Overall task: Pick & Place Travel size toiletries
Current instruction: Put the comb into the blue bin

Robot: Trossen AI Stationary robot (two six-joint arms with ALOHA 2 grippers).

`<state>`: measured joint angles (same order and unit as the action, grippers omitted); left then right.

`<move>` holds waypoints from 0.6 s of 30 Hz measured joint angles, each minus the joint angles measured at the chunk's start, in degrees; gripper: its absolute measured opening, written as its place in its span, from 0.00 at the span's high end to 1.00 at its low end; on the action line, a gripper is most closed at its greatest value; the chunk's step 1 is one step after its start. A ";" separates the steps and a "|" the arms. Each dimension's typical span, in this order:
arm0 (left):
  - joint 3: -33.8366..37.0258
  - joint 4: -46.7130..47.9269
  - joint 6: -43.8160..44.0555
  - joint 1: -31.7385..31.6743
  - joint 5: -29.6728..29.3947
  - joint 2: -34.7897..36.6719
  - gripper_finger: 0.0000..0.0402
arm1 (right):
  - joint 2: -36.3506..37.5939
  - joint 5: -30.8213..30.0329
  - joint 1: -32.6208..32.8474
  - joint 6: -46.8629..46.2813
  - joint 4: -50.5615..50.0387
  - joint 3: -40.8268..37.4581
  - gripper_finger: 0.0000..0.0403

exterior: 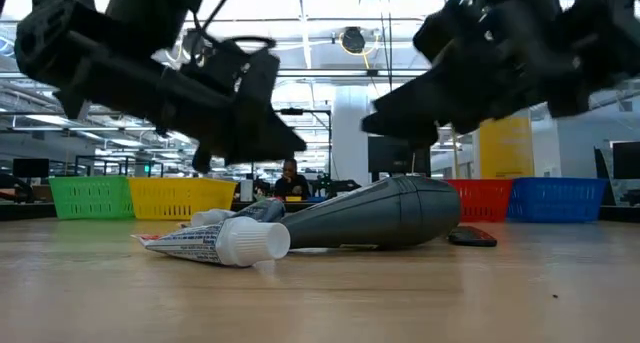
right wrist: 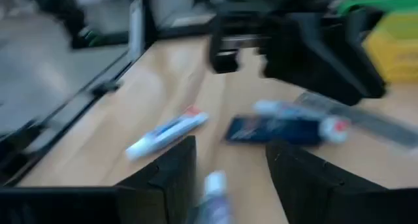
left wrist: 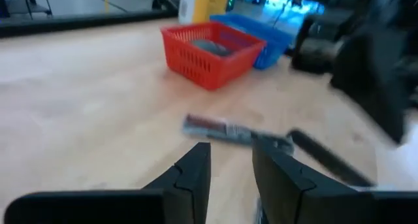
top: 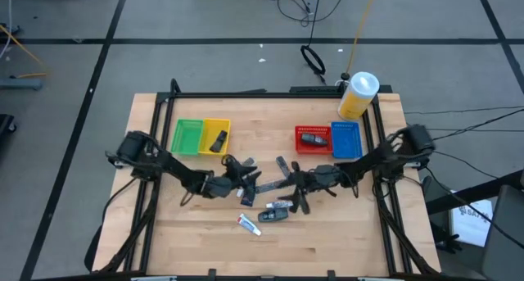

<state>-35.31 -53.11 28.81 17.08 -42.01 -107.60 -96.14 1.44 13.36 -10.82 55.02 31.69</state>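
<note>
Travel size toiletries lie loose mid-table: a white tube point(top: 250, 224) with red and blue marks, a dark bottle point(top: 274, 214), a silver sachet point(left wrist: 228, 129) and a few more between the arms. A dark piece also lies in the yellow basket point(top: 218, 140) and another in the red basket point(top: 313, 138). My left gripper point(left wrist: 232, 165) hovers open just short of the sachet, nothing between its fingers. My right gripper point(right wrist: 228, 165) stands open above the pile. A pale blurred tube end point(right wrist: 214, 191) shows below its gap, narrower than the gap.
The green basket point(top: 187, 137) adjoins the yellow one at the far left, and the blue basket point(top: 345, 139) adjoins the red one at the far right. A big yellow white-capped jar point(top: 358, 95) stands at the far right corner. The two grippers are close together mid-table.
</note>
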 joint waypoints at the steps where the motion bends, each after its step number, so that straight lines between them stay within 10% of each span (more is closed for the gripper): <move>1: -0.65 -0.01 -0.02 0.24 -0.05 -1.09 0.72 | 1.86 0.42 0.61 -0.40 -4.56 1.04 0.52; 10: -2.53 -0.56 1.30 2.47 -0.51 -4.91 0.72 | 12.99 -8.90 9.37 -3.94 -52.31 17.49 0.32; 18: -2.56 0.09 1.70 3.46 -0.56 -4.93 0.72 | 16.09 -10.19 15.88 -28.59 -83.05 25.76 0.32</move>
<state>-37.87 -53.01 30.51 20.54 -42.58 -112.53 -80.04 -8.75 29.24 -39.41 -28.03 57.45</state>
